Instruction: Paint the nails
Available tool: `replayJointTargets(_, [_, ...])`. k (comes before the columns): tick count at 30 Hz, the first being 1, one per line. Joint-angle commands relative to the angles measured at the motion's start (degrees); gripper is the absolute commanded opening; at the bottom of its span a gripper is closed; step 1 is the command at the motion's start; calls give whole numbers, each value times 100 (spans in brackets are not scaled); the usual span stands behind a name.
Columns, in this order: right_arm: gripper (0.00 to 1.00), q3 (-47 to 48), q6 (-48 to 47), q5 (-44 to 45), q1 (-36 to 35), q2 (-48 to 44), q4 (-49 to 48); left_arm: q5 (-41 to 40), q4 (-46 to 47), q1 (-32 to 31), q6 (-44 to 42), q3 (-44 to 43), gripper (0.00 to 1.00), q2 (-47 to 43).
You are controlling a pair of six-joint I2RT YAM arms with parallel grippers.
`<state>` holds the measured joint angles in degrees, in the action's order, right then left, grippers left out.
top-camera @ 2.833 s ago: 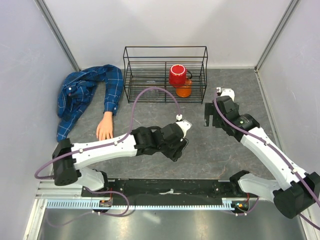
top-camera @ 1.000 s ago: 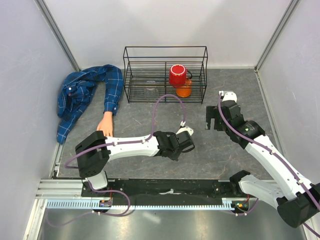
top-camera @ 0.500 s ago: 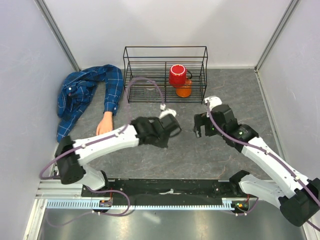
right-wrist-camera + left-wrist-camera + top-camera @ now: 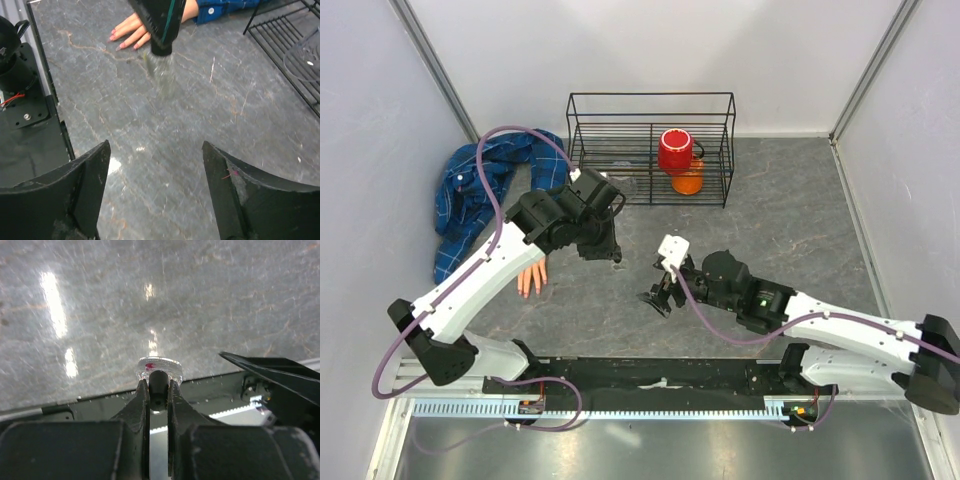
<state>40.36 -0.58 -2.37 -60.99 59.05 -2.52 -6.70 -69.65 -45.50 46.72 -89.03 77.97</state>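
While the left arm arches over the grey marbled tabletop in the overhead view, its left gripper hangs just right of the peach-skinned fake hand. The hand's fingers poke out from under the arm's white link, and its nails are too small to make out here. The blue plaid shirt lies crumpled at the left wall. Further back, the black wire basket holds a red cup. The right gripper reaches leftward, well above the table.

From the left wrist camera, the left gripper is pinched narrow around a small dark stem with a clear round disc, which carries a red speck.

In the right wrist view, the right gripper is spread wide with nothing between its fingers. Beyond it the fake hand lies flat, and the nails look pink.
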Motion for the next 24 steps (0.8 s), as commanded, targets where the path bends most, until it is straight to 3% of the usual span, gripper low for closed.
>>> replayJointTargets(1, [79, -72, -364, 185, -115, 344, -1346, 616, -234, 102, 469, -132, 2, -151])
replayJointTargets(7, [67, 60, -355, 343, -141, 792, -1777, 801, -93, 146, 663, 96, 2, -256])
replayJointTargets(24, [43, 306, -4, -316, -132, 1399, -2208, 872, 92, 155, 689, 229, 2, -213])
